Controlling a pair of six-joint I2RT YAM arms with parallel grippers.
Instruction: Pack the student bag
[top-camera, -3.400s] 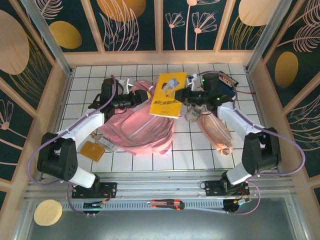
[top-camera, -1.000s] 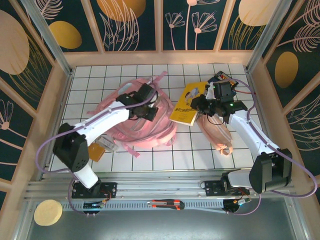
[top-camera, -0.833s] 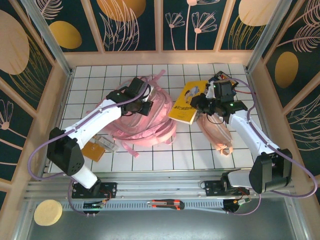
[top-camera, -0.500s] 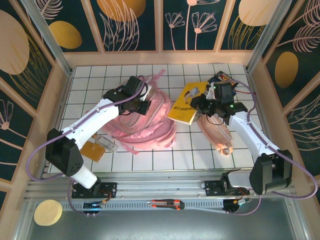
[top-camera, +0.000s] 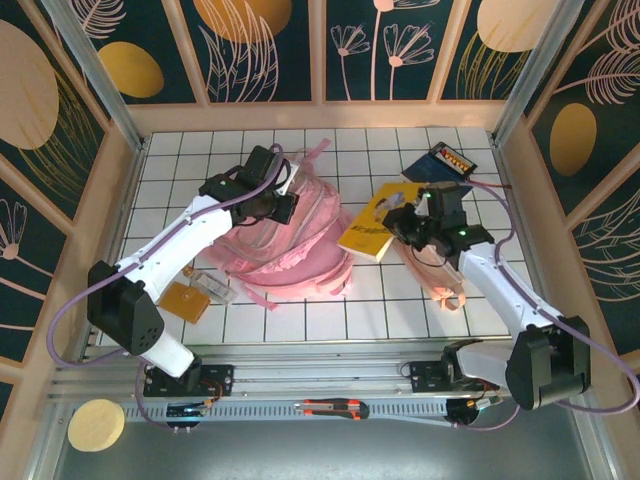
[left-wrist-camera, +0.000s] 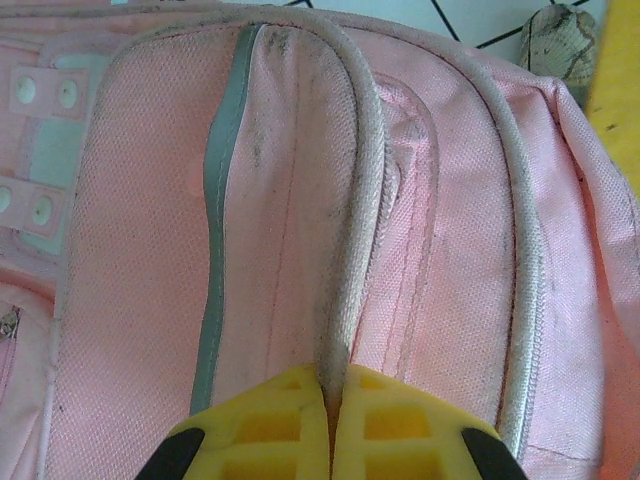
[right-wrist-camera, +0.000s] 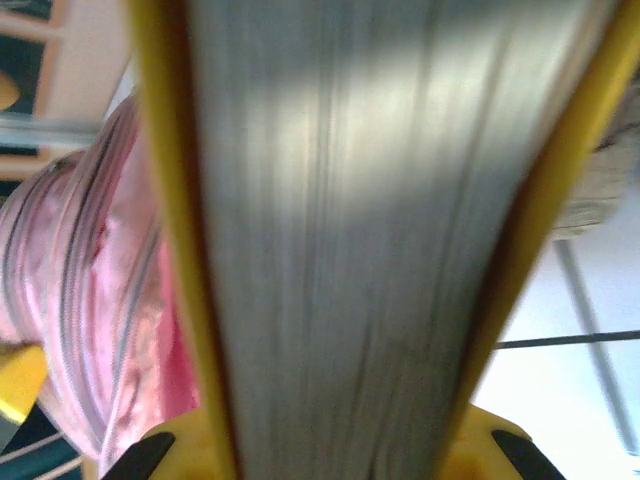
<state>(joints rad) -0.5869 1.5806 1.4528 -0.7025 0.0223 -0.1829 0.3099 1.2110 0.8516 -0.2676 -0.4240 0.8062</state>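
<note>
Lying in the middle of the table (top-camera: 380, 310), the bag (top-camera: 300, 250) has its rim pinched by the left gripper (left-wrist-camera: 330, 400), jaws shut tight. At its 3 o'clock, the right gripper (top-camera: 402, 220) squeezes a yellow book (top-camera: 368, 228).

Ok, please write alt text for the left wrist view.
The left gripper, shut, pinches a raised seam on the pink backpack. A grey strip runs beside the seam; the edge of a yellow book shows at right.
</note>
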